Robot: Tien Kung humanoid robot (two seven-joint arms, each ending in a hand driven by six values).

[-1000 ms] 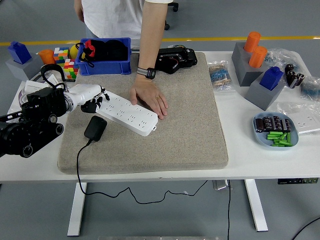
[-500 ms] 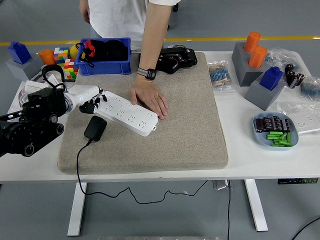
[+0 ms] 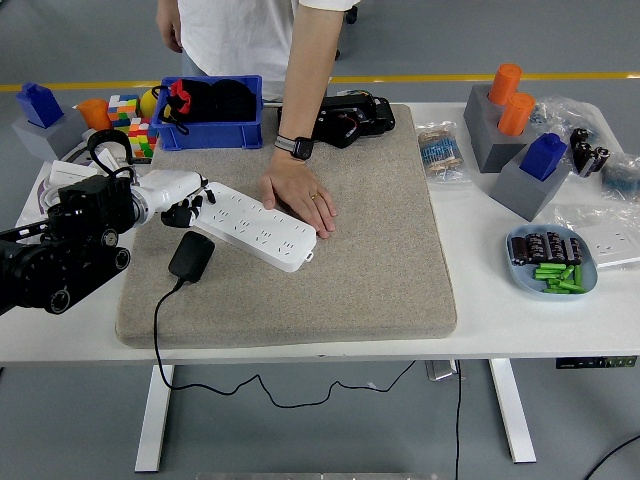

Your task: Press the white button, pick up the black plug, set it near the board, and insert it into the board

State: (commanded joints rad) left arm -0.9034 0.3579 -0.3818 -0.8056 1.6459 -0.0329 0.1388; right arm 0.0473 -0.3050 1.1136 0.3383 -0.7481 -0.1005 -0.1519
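A white power strip (image 3: 255,228) lies slantwise on the grey mat (image 3: 340,260), its upper end toward the mat's left edge and its lower end nearer the middle. The robot's left hand (image 3: 178,200) comes in from the table's left side and sits at that upper end, white fingers (image 3: 192,207) curled down and touching the strip's end; it grips nothing, and the button itself is too small to make out under them. The black plug (image 3: 190,256) lies flat on the mat just below the hand, close beside the strip but apart from it, and its black cord (image 3: 158,330) runs down over the mat's near edge and off the table. A person standing at the far side presses a flat hand (image 3: 298,198) on the strip's far edge, near its middle. A blue bin (image 3: 210,130) stands at the mat's far left corner.
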